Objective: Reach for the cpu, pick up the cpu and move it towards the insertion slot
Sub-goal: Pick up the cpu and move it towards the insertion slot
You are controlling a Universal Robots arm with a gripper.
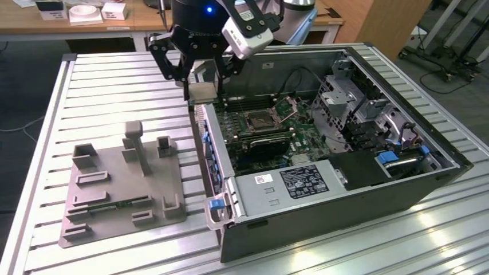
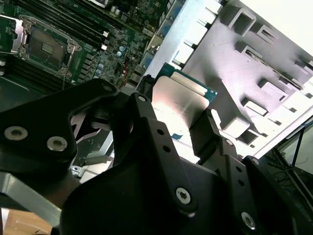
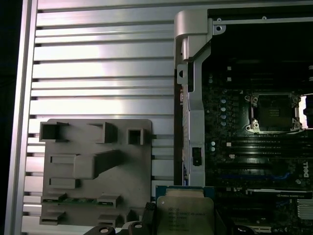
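The cpu [image 3: 186, 213] is a flat square chip with a pale silvery metal top and a green edge, faint print across its face. It is clamped between the two dark fingers [image 2: 151, 132] of the end effector [image 1: 203, 86], held in the air above the rim of the open computer case [image 1: 428, 177], at the side nearest the grey plastic fixture [image 1: 114, 183] on the slatted bench [image 1: 107, 80]. The insertion slot [image 1: 262, 118] lies open on the green motherboard [image 1: 306, 137] inside the case, well apart from the chip, its hinged frame plate [image 1: 290, 106] tilted up.
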